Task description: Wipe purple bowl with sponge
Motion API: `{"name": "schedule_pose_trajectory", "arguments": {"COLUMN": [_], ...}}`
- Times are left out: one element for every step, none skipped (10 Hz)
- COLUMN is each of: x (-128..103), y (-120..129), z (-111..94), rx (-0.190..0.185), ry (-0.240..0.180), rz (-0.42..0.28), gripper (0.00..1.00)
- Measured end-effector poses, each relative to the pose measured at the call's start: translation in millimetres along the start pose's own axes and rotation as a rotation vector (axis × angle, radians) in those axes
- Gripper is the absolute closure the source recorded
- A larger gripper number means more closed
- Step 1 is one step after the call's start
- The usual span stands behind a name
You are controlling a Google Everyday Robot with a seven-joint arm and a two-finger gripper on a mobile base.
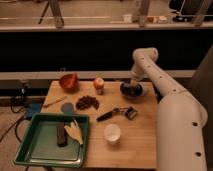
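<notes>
The purple bowl (pixel 131 90) sits on the wooden table (pixel 135 140) at the back right. My gripper (pixel 133 85) reaches down from the white arm into the bowl and hides only the back part of its inside. I see a light blue-grey sponge at the bowl's right edge, held in the gripper.
An orange-red bowl (pixel 69 81) stands at the back left, an orange fruit (pixel 99 83) beside it. Dark nuts (pixel 87 103), a peeler with a black handle (pixel 119 113) and a white cup (pixel 112 133) lie mid-table. A green tray (pixel 35 150) holds a dark bar and a yellow item.
</notes>
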Motion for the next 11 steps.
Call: {"name": "schedule_pose_trajectory", "arguments": {"x": [-9, -15, -21, -26, -31, -35, -38, -38, -37, -32, -20], "y": [4, 10, 17, 23, 29, 34, 40, 44, 47, 50, 52], "z": [1, 3, 3, 2, 2, 1, 0, -1, -2, -4, -8], "rx": [-0.013, -0.026, -0.04, -0.052, -0.065, -0.08, -0.1, -0.112, -0.122, -0.131, -0.14], "ry": [-0.021, -0.028, -0.034, -0.037, -0.039, -0.042, -0.044, -0.039, -0.028, -0.008, 0.019], "rz": [-0.018, -0.035, -0.054, -0.075, -0.095, -0.111, -0.126, -0.13, -0.131, -0.119, -0.102], "gripper": [1.0, 1.0, 1.0, 1.0, 1.0, 1.0, 1.0, 1.0, 1.0, 1.0, 1.0]}}
